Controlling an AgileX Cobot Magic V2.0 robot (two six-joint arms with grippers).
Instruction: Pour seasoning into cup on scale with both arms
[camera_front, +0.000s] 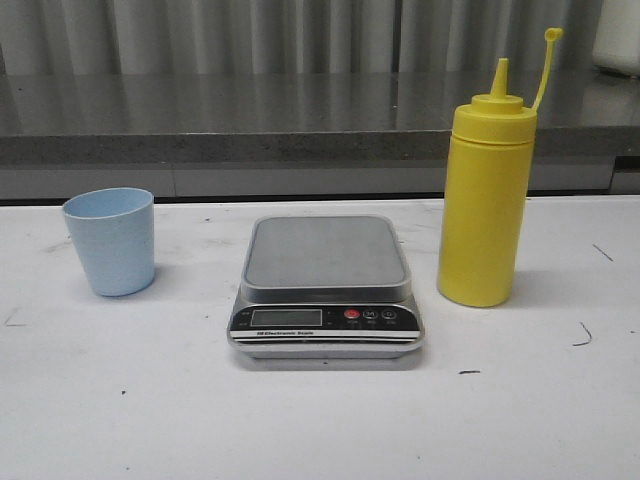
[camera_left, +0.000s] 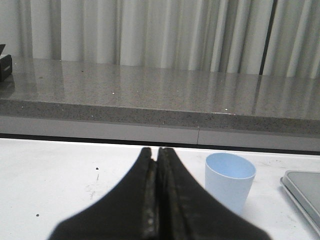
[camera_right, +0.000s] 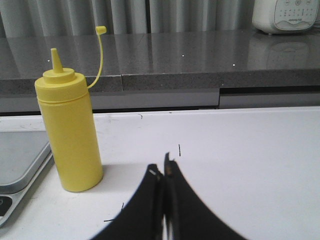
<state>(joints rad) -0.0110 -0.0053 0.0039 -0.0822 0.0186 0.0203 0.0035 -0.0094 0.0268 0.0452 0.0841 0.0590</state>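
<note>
My way to the scale lies open from the front; its platform is bare. The cup stands well apart on its left, the seasoning near its right, each with free table around.

Only the wrist views show any of the robot. The left gripper has two matte black fingers, broad below and curving to narrow tips. The right gripper looks alike, with small pale nicks at its tips.
</note>
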